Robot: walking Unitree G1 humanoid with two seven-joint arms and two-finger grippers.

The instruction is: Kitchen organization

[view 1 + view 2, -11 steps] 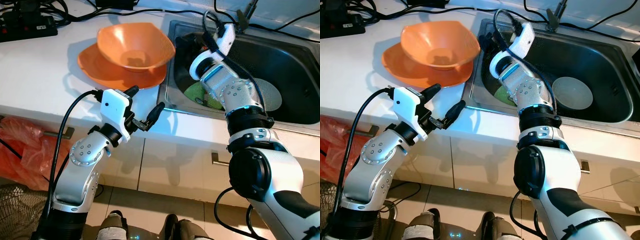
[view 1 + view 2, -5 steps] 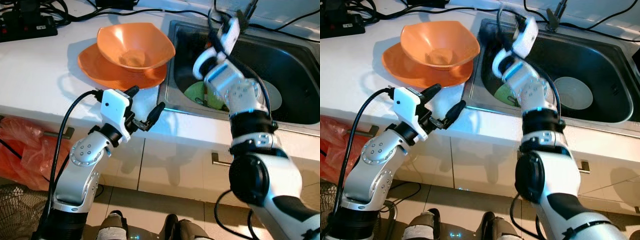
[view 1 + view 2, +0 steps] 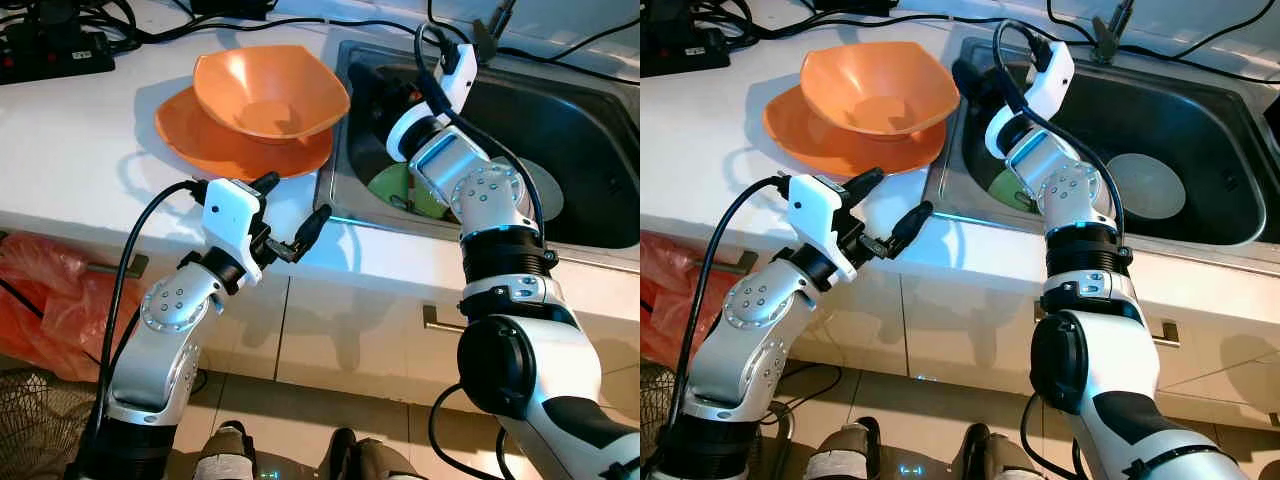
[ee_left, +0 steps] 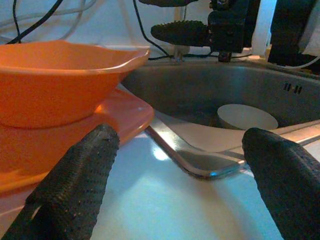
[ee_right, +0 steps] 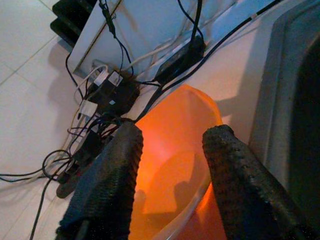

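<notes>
My left hand (image 3: 290, 215) hovers just above the front edge of the white surface (image 3: 80, 150), at about 6 o'clock from the orange dishes; its two black fingers (image 4: 75, 185) are spread wide and hold nothing. In the left wrist view they frame the corner of the steel sink (image 4: 200, 100).

My right hand (image 5: 170, 165) is raised over the sink's left rim, at about 3 o'clock from the orange bowl (image 3: 270, 90), and points toward that bowl. Its fingers stand moderately apart with nothing between them; in the right wrist view the bowl's hollow appears in the gap.

The orange bowl sits inside an orange plate (image 3: 200, 145) on the surface, just left of the sink (image 3: 1200, 110). In the sink basin lie a green dish (image 3: 385, 183) near the left wall, partly hidden by my right arm, and a pale round dish (image 3: 1145, 185) toward the centre.

Black cables (image 3: 300, 25) run along the back of the surface at 12 o'clock, with a black power strip (image 3: 55, 50) at about 10 o'clock from the bowl. An orange-red bag (image 3: 40, 300) lies low beside the cupboard front.
</notes>
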